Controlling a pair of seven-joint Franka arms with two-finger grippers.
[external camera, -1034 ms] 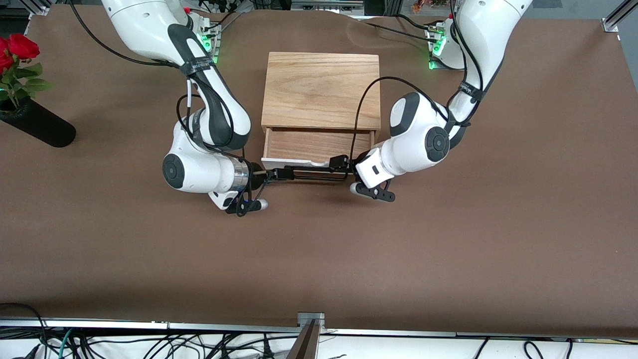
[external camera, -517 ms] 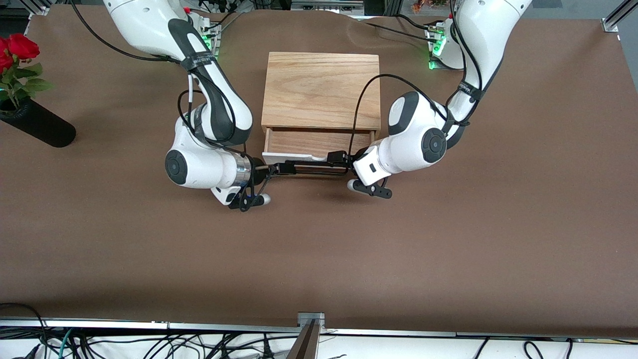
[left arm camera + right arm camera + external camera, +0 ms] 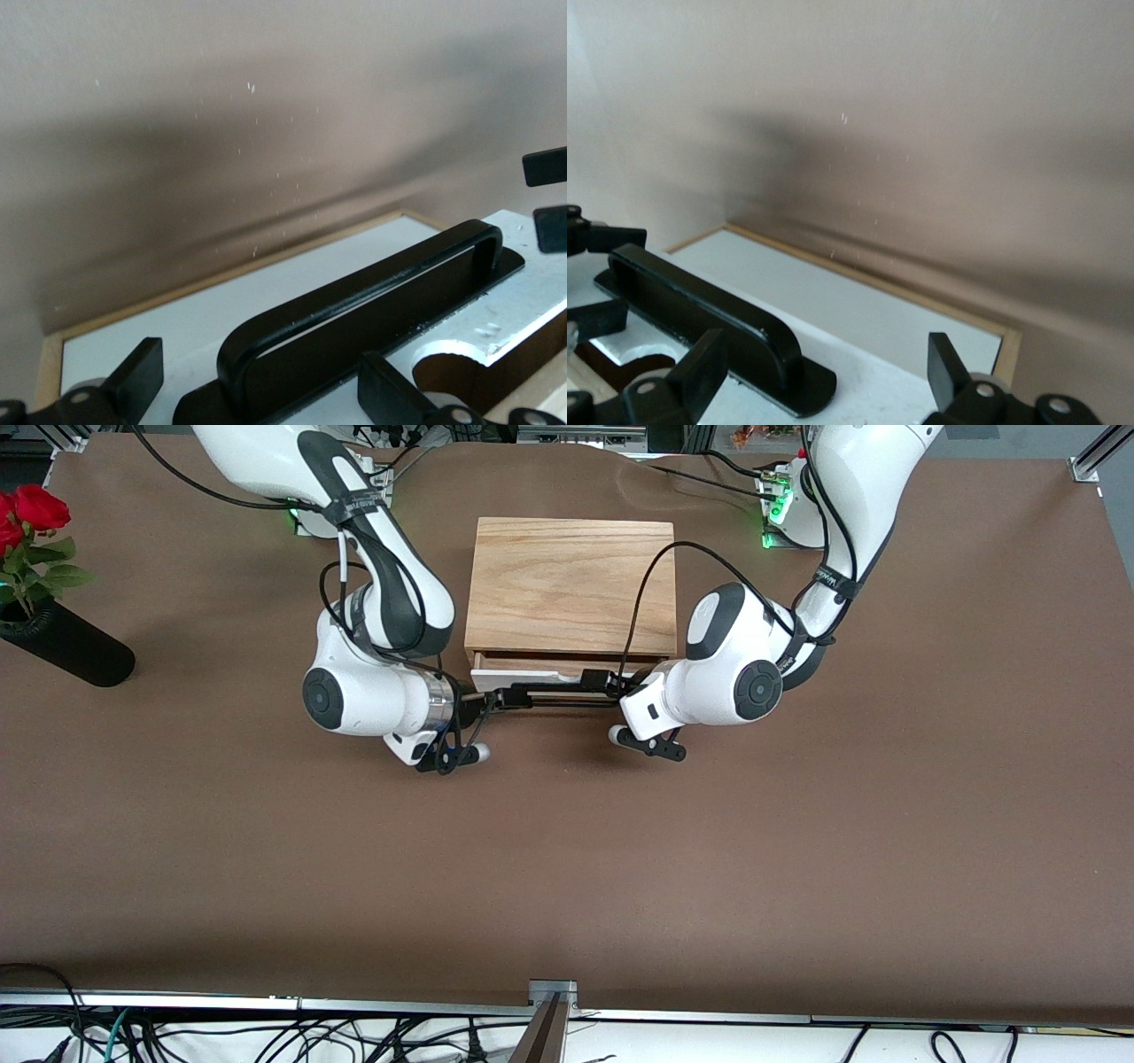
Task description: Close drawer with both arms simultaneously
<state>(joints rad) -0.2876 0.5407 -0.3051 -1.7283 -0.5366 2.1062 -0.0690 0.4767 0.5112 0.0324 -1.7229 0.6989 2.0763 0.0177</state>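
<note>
The drawer [image 3: 567,679], nearly shut in its oak box [image 3: 571,584], looks rigid and light on its slide; left gripper [image 3: 609,685] and right gripper [image 3: 490,701], fingers spread, straddle the handle [image 3: 554,693] ends, best pushed evenly.

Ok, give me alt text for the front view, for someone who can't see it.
Two white robot arms meet at the handle of a nearly shut drawer in a wooden box on a brown table: the right gripper and the left gripper are open at either end. Red roses in a black vase stand toward the right arm's end.
</note>
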